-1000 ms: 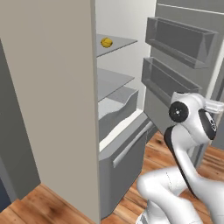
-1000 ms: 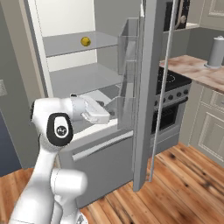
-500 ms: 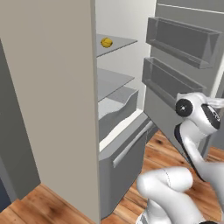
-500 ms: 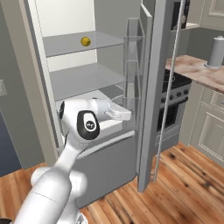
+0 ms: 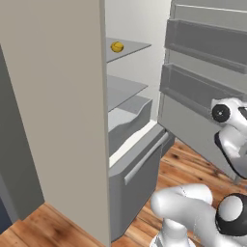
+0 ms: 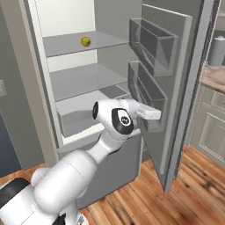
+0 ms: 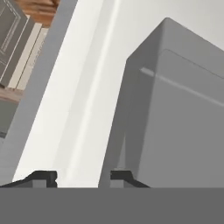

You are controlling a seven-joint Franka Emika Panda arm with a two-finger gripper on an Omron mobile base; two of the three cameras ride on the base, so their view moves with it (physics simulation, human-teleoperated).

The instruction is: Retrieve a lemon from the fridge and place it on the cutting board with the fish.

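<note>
Yellow lemon [image 5: 116, 47] — round, axis indiscernible

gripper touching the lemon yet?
Apart. In the right base view the lemon lies on the fridge's upper shelf, while the gripper is far lower, by the open door's bins, clear space between.

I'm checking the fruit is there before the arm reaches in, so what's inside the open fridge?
A small round yellow lemon sits alone on the upper grey shelf of the tall light-grey fridge. The shelf below looks bare. The lower grey bin's contents are hidden by its walls.
</note>
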